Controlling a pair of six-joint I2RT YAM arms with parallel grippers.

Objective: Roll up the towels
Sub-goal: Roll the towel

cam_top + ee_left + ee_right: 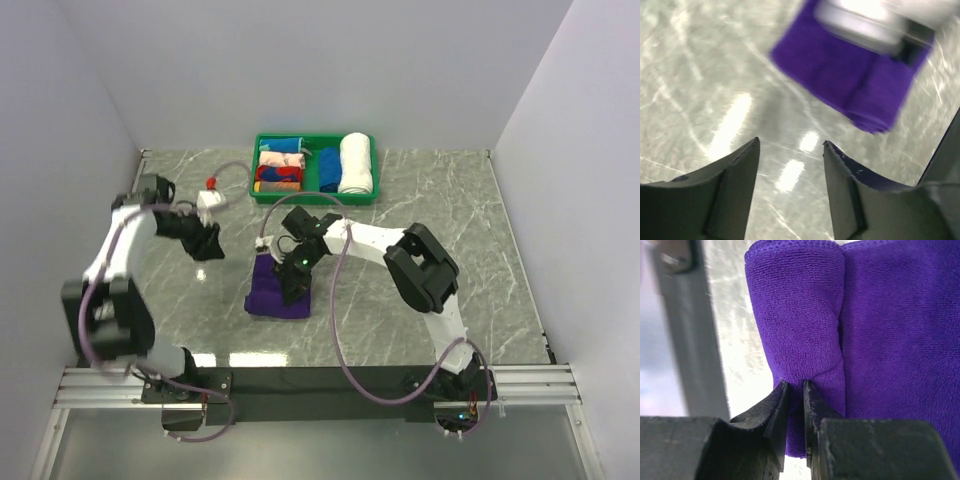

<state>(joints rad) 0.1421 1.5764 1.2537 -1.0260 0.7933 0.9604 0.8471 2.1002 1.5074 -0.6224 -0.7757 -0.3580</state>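
The deep-purple towel (277, 289) lies on the marble table in front of the arms, partly rolled. My right gripper (293, 283) is over it, and in the right wrist view (795, 385) its jaws are pinched shut on a fold of the rolled edge of the towel (800, 325). My left gripper (208, 243) is open and empty, above the table to the left of the towel. In the left wrist view (791, 147) the towel (840, 80) shows ahead, with the right arm over it.
A green tray (316, 196) at the back holds a blue towel (328, 170), a white rolled towel (355, 162) and coloured cloths. A small white part with a red top (210, 196), on my left arm, is left of the tray. Walls stand on three sides.
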